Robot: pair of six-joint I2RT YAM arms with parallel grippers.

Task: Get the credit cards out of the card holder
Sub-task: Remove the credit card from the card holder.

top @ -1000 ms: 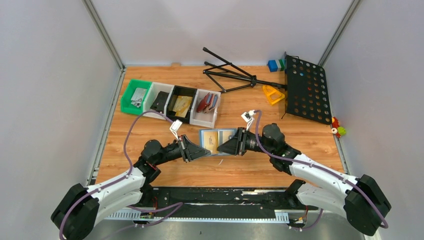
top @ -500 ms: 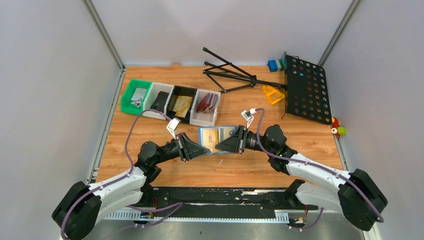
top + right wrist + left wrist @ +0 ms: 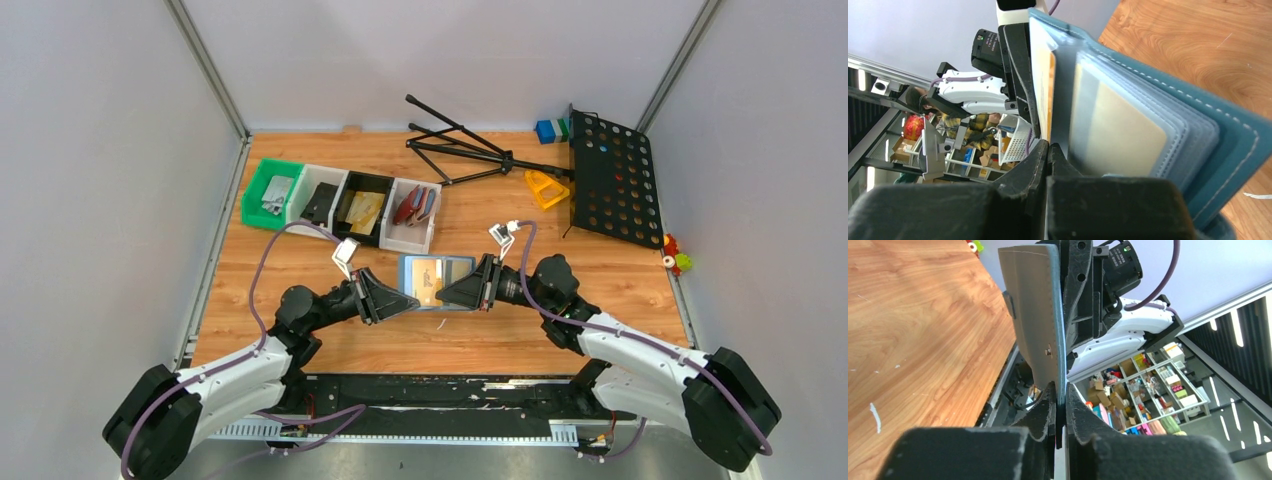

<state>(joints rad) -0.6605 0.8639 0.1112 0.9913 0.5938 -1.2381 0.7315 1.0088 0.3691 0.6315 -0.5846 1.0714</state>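
Note:
The slate-blue card holder [image 3: 452,272] hangs open above the table's middle, held between both grippers. My left gripper [image 3: 412,300] is shut on its left edge; in the left wrist view the holder's cover [image 3: 1035,315] stands edge-on out of the jaws of that gripper [image 3: 1060,402]. My right gripper [image 3: 445,295] is shut on the thin edge of a gold-tan credit card [image 3: 428,279] sitting in the lighter blue slots. In the right wrist view that card [image 3: 1051,95] runs straight into the closed gripper [image 3: 1048,147], and a second tan card [image 3: 1118,127] lies behind clear sleeves.
A row of bins stands at the back left: green [image 3: 252,200], white [image 3: 300,190], black [image 3: 362,182] with tan cards, and white [image 3: 412,238] with a dark red wallet. A folded black tripod [image 3: 460,150], a perforated black panel [image 3: 612,180] and a yellow piece [image 3: 546,188] lie at the back right.
The card holder rose slightly between the grippers. The right gripper has turned a little. The left gripper stayed shut, and the right gripper closed.

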